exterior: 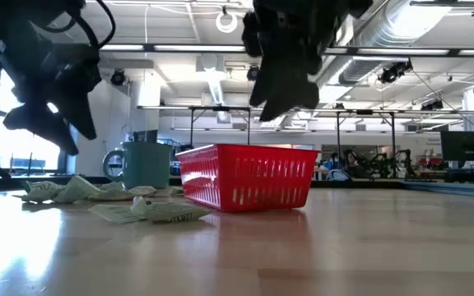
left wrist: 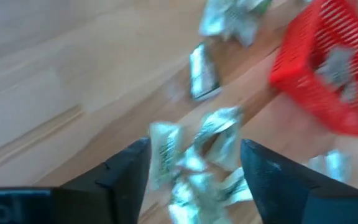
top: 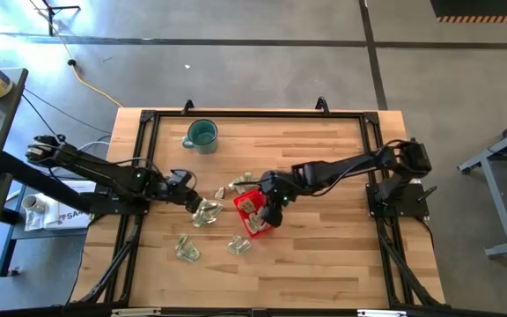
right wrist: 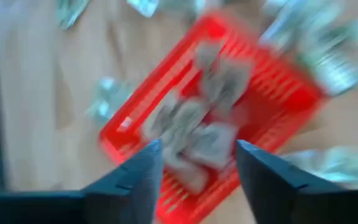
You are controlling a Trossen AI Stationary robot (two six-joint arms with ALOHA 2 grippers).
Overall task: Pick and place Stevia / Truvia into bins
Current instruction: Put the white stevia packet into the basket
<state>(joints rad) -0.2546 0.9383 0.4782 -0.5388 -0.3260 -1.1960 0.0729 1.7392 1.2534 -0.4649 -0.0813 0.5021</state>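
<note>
The red bin (top: 246, 202) stands near the table's middle with several pale green and white sachets (right wrist: 210, 118) lying in it. My right gripper (right wrist: 197, 171) hangs open above the bin (exterior: 245, 177), with nothing between its fingers. More sachets lie flat on the wood. One cluster (top: 206, 211) is just left of the bin, others (top: 187, 249) (top: 239, 244) are nearer the front edge, and one (top: 240, 183) is behind the bin. My left gripper (left wrist: 194, 171) is open and slants down over the cluster (left wrist: 210, 143), a little above it (exterior: 52, 131).
A teal mug (top: 201, 135) stands at the far left of the table. A black frame (top: 253, 113) runs around the wooden top. Bare wood lies to the right of the bin and along the front edge.
</note>
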